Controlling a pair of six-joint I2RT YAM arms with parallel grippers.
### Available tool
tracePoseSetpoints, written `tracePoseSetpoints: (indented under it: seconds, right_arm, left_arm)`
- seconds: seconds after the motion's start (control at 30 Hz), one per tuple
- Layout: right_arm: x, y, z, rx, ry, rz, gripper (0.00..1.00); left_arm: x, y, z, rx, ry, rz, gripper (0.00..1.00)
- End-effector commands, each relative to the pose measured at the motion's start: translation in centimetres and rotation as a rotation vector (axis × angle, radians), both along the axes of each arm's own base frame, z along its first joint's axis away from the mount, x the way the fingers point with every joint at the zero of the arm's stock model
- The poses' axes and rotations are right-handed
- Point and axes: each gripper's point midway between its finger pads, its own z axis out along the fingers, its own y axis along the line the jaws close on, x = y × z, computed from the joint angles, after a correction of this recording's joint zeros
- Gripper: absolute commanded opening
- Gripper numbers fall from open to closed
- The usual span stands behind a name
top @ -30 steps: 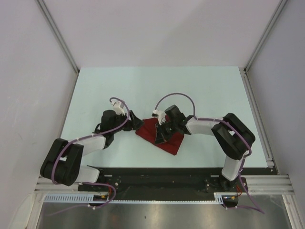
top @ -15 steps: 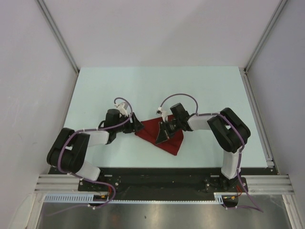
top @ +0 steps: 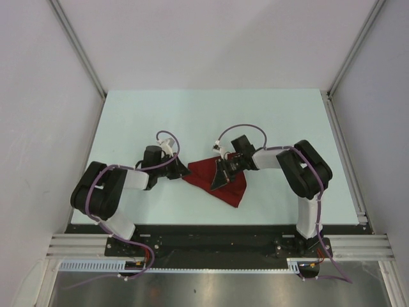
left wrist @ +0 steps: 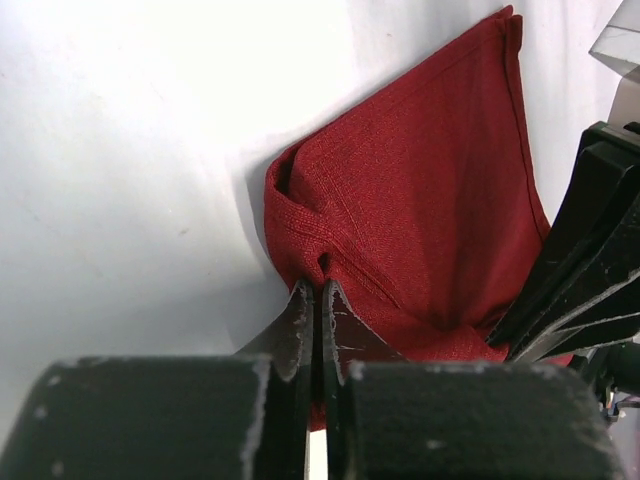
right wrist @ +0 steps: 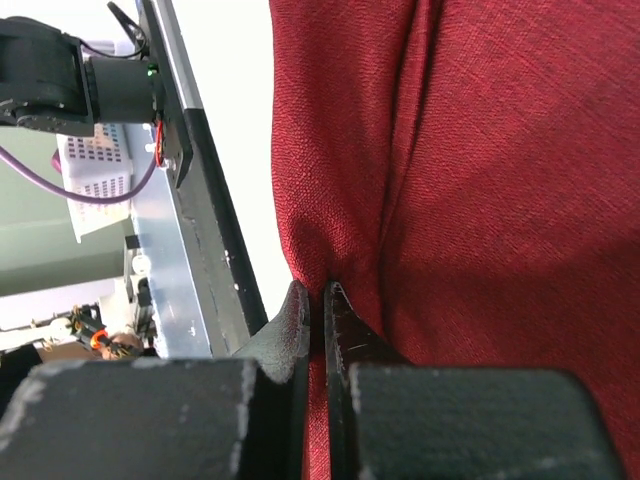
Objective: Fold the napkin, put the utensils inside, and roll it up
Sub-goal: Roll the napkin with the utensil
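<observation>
The dark red napkin [top: 225,183] lies folded and bunched on the pale table, between the two arms. My left gripper [top: 185,171] is shut on the napkin's left corner, with cloth pinched between its jaws [left wrist: 318,288]. The napkin [left wrist: 420,210] spreads away from that pinch, creased at the corner. My right gripper [top: 221,176] is shut on a fold near the cloth's middle; in the right wrist view its tips [right wrist: 318,290] clamp a ridge of the napkin [right wrist: 490,170]. The utensils are hidden or out of view.
The right gripper's black fingers [left wrist: 585,265] stand close to the left gripper, over the cloth's middle. The black base rail [top: 211,235] runs along the table's near edge. Grey walls and metal posts [top: 80,51] bound the table [top: 211,115].
The left gripper closed from wide open onto the napkin's left corner, after edging right toward it. The right gripper stayed shut on the cloth and drew it slightly back and right.
</observation>
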Motion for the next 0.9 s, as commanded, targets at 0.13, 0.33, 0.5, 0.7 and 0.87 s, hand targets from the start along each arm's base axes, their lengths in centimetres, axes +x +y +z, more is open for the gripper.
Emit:
tracePoseSetpoints:
  seconds: [0.13, 0.33, 0.5, 0.7, 0.87]
  right_arm:
    - [4.7, -3.0, -0.5, -0.239, -0.213, -0.189, 0.17]
    - [3.0, -0.5, 5.3, -0.233, -0.410, -0.165, 0.54]
    - [1.1, 0.6, 5.2, -0.445, -0.720, -0.175, 0.61]
    - [0.5, 0.8, 4.9, -0.627, -1.050, -0.221, 0.62]
    - [-0.3, 1.6, 2.6, -0.692, -1.114, -0.130, 0.61]
  left_arm:
    - [-0.2, -0.8, -0.1, -0.025, 0.031, -0.031, 0.00]
    - [-0.1, -0.8, -0.4, -0.026, 0.048, -0.026, 0.00]
    - [-0.1, -0.8, -0.5, -0.023, 0.050, -0.024, 0.00]
    - [-0.1, -0.8, -0.5, -0.022, 0.051, -0.023, 0.00]
    - [0.0, -0.8, -0.4, -0.024, 0.048, -0.026, 0.00]
